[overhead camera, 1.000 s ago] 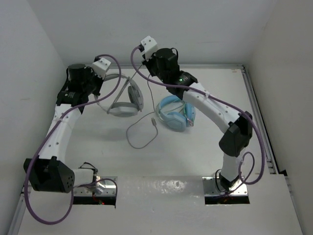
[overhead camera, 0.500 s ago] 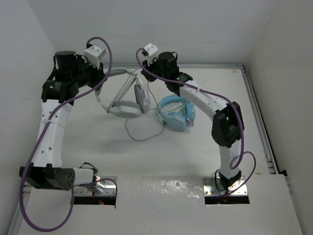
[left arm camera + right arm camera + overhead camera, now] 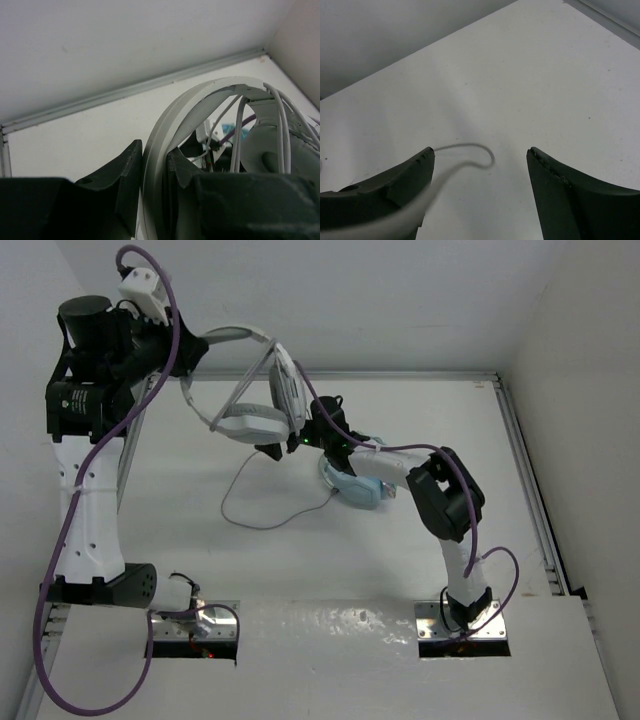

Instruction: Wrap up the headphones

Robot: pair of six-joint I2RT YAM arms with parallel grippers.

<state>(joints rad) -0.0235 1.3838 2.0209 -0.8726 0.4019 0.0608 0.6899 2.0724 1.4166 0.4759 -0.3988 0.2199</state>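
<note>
Headphones (image 3: 262,423) rose higher than before, your left gripper (image 3: 152,165) clamped on headband (image 3: 200,95). Right gripper (image 3: 480,152) spread, empty, above cable (image 3: 470,146). Mid-wrap, by my judgement; next you needed cable pinched.

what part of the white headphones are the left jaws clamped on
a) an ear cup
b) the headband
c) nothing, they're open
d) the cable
b: the left wrist view shows the curved headband of the headphones running between the left jaws, which press on it from both sides.
</note>
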